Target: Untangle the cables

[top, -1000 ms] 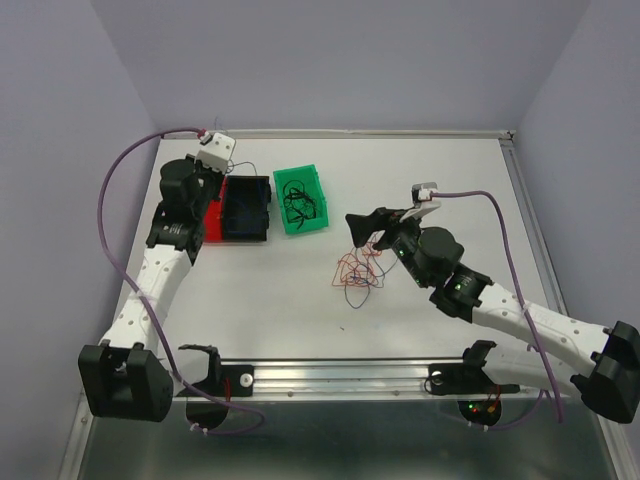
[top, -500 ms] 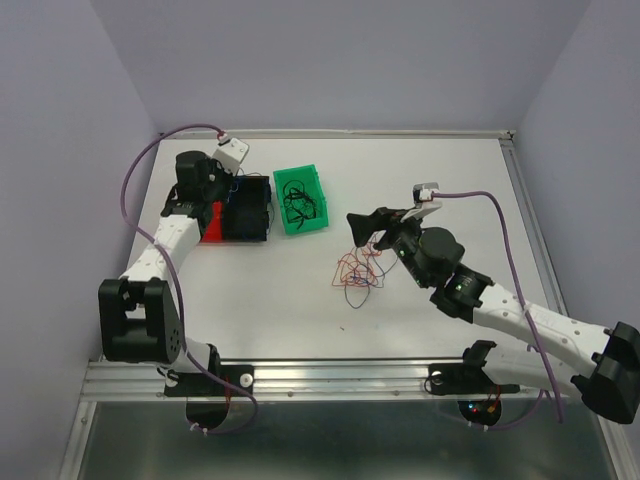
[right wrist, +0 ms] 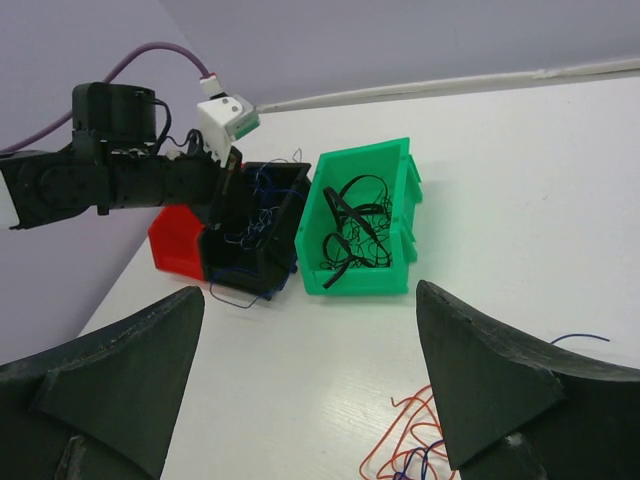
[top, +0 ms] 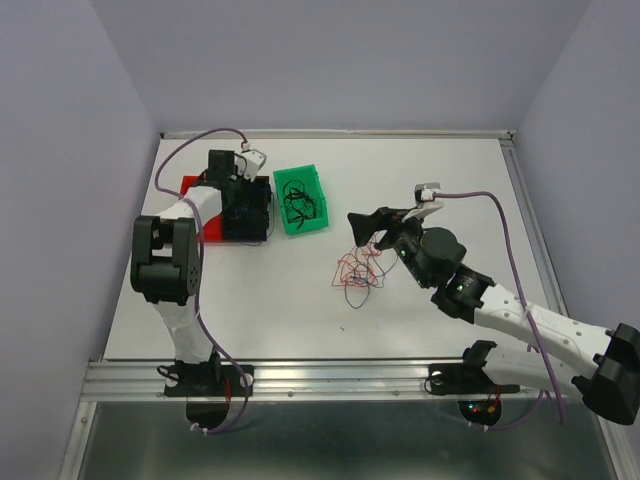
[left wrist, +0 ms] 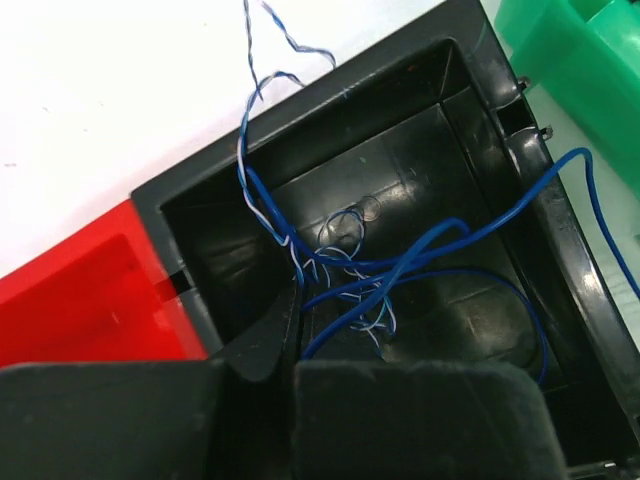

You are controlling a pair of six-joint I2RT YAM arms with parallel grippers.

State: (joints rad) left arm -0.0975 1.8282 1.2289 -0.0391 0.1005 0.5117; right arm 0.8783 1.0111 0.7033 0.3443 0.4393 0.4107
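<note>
Left gripper (left wrist: 292, 365) closed, over black bin (left wrist: 480, 60) beside red bin (left wrist: 90, 290) | blue cables (left wrist: 420, 250) heaped in black bin, strands reach fingertips, grip unclear | green bin (top: 296, 172) holds black cables (right wrist: 355, 230) | red-and-blue cable tangle (top: 360, 270) loose on table (top: 450, 160) | right gripper (top: 365, 226) wide open, empty, over tangle

Your left arm (top: 168, 262) rises from the near edge of the table (top: 450, 180) on its left side, folds sharply at the elbow and reaches toward the far-left corner. There the left gripper (top: 243, 192) points down with its fingers (left wrist: 420, 420) closed against each other. Your right arm (top: 520, 320) is stretched from the near-right corner toward the middle of the table, and the right gripper (top: 362, 230) is held well above the surface with its fingers (right wrist: 110, 370) spread wide apart.
</note>
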